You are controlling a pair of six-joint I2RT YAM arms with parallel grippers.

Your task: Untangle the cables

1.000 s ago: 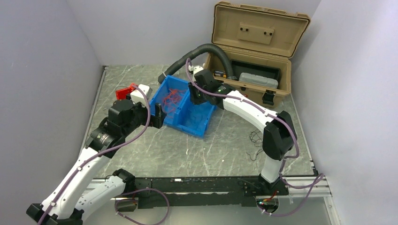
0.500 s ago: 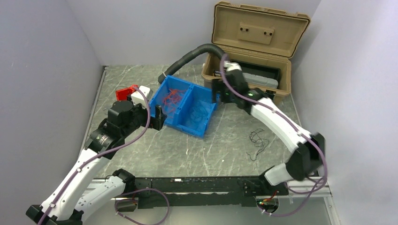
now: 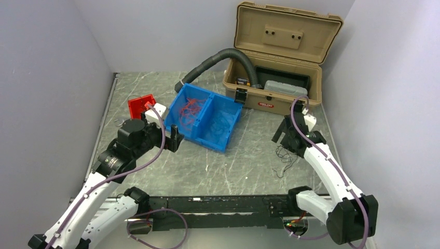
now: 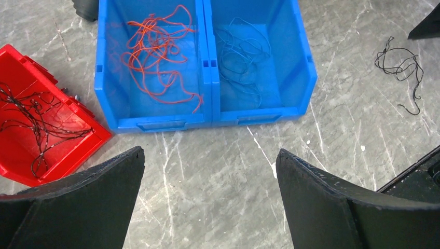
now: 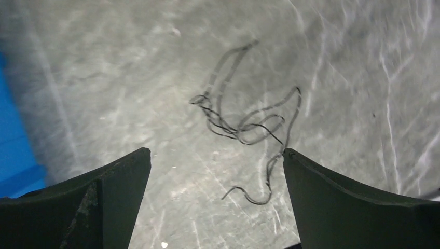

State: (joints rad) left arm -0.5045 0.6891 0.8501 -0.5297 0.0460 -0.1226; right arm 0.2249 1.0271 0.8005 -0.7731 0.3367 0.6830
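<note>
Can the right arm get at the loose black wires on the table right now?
Probably yes: the open right tool sits just above the thin black tangled wires, nothing lying between them.

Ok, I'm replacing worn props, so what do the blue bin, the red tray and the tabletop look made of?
Blue bin: probably moulded plastic; even colour, soft sheen, label slots moulded into its front wall. Red tray: likely similar plastic; thin rigid walls, slight gloss. Tabletop: grey with white veins like marble, though possibly printed laminate; smooth, faintly shiny.
</note>
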